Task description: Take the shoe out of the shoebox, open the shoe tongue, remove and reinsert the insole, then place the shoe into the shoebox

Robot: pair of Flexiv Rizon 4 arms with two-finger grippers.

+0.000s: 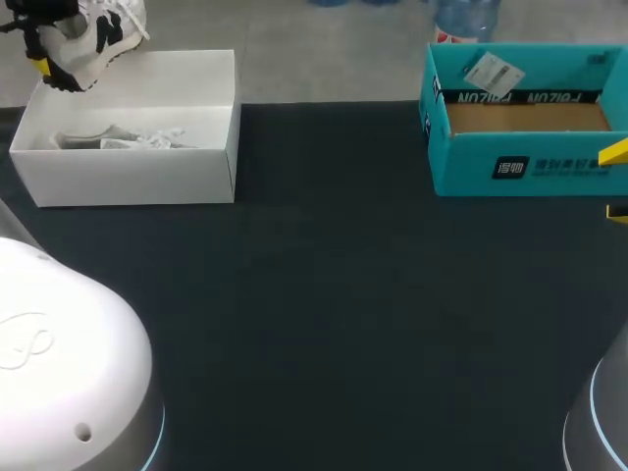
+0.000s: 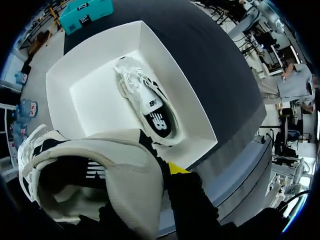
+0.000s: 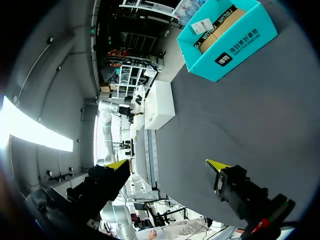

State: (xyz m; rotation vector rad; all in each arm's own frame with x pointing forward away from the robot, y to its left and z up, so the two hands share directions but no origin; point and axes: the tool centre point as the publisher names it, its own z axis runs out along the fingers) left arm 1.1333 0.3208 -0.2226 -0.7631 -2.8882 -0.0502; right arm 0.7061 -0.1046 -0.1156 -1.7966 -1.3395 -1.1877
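On the dark table point(image 1: 324, 294), the white shoebox point(image 1: 137, 177) at my left has a second shoe point(image 2: 147, 107) lying inside, and the teal box point(image 1: 520, 167) at my right shows a brown cardboard floor and a white tag point(image 1: 488, 71). My left gripper point(image 1: 47, 61) clamps the lifted shoe point(image 1: 98, 34) by its heel above the shoebox's far corner. My right gripper point(image 3: 167, 165) hangs spread wide beside the teal box.

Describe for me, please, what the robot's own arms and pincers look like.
The left arm and right arm have smooth, rounded white housings, each with a thin blue light ring at a joint. The left pincer and right pincer have black fingers ending in bright yellow, wedge-shaped tips.
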